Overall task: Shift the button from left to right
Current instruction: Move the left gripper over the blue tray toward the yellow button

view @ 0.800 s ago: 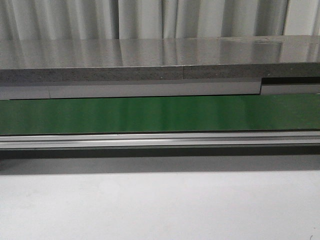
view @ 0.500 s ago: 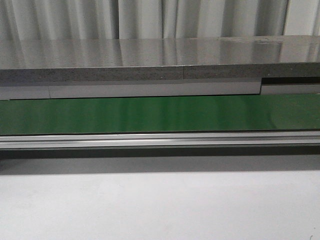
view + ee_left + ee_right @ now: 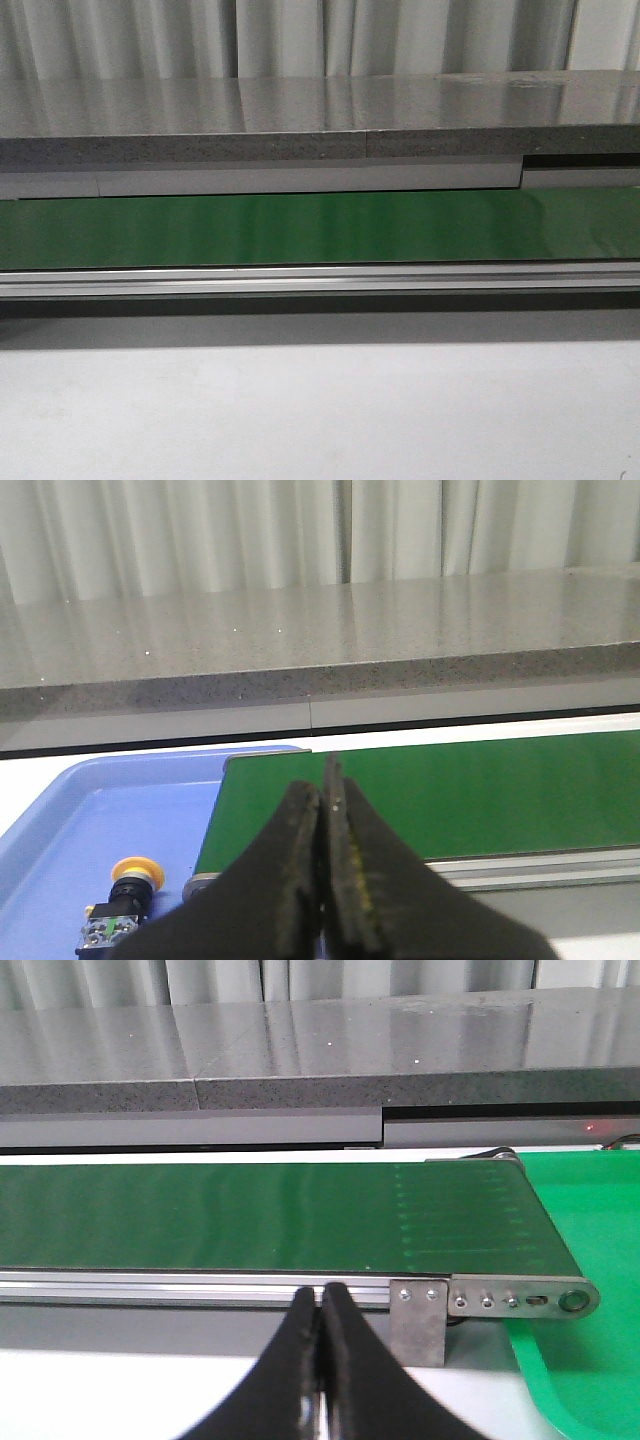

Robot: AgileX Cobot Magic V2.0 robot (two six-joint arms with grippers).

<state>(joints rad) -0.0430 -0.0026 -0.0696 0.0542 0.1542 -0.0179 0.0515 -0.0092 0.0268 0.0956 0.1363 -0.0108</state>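
The button (image 3: pixel 124 900) has a yellow-orange cap and a black body with green and silver details. It lies in a blue tray (image 3: pixel 90 820) in the left wrist view, beside the end of the green conveyor belt (image 3: pixel 480 790). My left gripper (image 3: pixel 323 792) is shut and empty, hovering above the belt's end, apart from the button. My right gripper (image 3: pixel 321 1295) is shut and empty, in front of the belt's aluminium rail (image 3: pixel 150 1285). Neither gripper nor the button shows in the front view.
The green belt (image 3: pixel 320 228) runs across the front view with a silver rail (image 3: pixel 320 280) and a grey stone counter (image 3: pixel 320 125) behind. A green tray (image 3: pixel 590 1360) sits at the belt's right end past its metal bracket (image 3: pixel 418 1315). White table (image 3: pixel 320 410) lies in front.
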